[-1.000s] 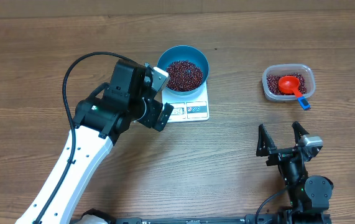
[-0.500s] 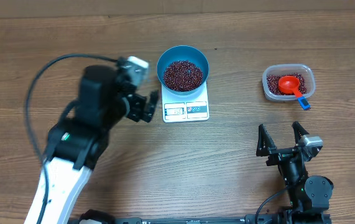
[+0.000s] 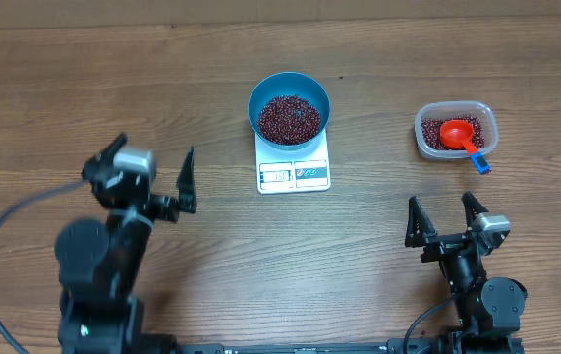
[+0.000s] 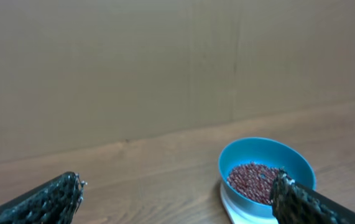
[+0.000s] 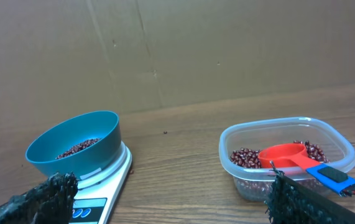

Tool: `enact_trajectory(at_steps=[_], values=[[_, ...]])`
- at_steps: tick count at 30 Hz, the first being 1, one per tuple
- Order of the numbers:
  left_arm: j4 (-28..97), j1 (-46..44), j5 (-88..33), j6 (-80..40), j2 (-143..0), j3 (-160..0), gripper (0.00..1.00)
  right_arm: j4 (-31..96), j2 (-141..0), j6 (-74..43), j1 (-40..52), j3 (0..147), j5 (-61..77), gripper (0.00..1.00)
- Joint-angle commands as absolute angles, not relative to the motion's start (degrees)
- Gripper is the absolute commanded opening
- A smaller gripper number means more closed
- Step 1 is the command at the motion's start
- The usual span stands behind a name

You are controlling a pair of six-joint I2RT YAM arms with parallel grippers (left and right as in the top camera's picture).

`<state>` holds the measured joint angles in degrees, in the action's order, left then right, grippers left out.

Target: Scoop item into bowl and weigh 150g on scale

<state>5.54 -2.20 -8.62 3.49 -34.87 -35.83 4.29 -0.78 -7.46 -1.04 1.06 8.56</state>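
A deep blue bowl stands on the white scale at the middle back, with dark red-brown beans inside. My left gripper is open and empty, well left of the scale. Its wrist view has the bowl and beans at the right, behind one finger. My right gripper is open and empty at the front right. The bowl, the scale and a bean-filled tub all lie ahead of this gripper.
At the back right is a clear plastic tub of beans, and a red scoop with a blue handle end lies in it. The right wrist view has the tub and scoop close ahead. A cardboard wall backs the table.
My left arm has drawn back from beside the bowl and scale to the left front of the table, jaws still open. The right arm has not moved.
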Motion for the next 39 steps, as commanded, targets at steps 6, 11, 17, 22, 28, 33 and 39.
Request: enact_trajectory(at_steps=[6, 11, 17, 22, 28, 33, 39], values=[[-2.09, -0.05, -8.78, 6.98, -18.09, -18.24, 1.0, 4.01, -0.16, -7.68, -0.69, 0.45, 8.4, 1.0], [-2.44, 0.05, -8.29, 11.42, -10.81, -11.05, 0.99, 4.01, -0.16, -7.7, -0.69, 0.45, 8.4, 1.0], [-2.37, 0.03, -7.07, 12.27, -5.93, -4.38, 1.0, 4.03, -0.16, -7.7, -0.69, 0.45, 8.4, 1.0], [0.69, -0.01, -7.53, 11.68, -0.8, -0.21, 1.0, 4.01, -0.16, -7.7, -0.69, 0.45, 8.4, 1.0], [3.86, -0.03, -7.51, 7.46, -0.19, -0.27, 0.99, 4.03, -0.16, -7.68, -0.69, 0.45, 8.4, 1.0], [3.86, -0.01, -7.31, 7.49, -0.25, -0.27, 1.0, 4.01, -0.16, -7.68, -0.69, 0.45, 8.4, 1.0], [3.86, -0.01, -7.31, 7.49, -0.25, -0.27, 0.99, 4.03, -0.16, -7.7, -0.69, 0.45, 8.4, 1.0]])
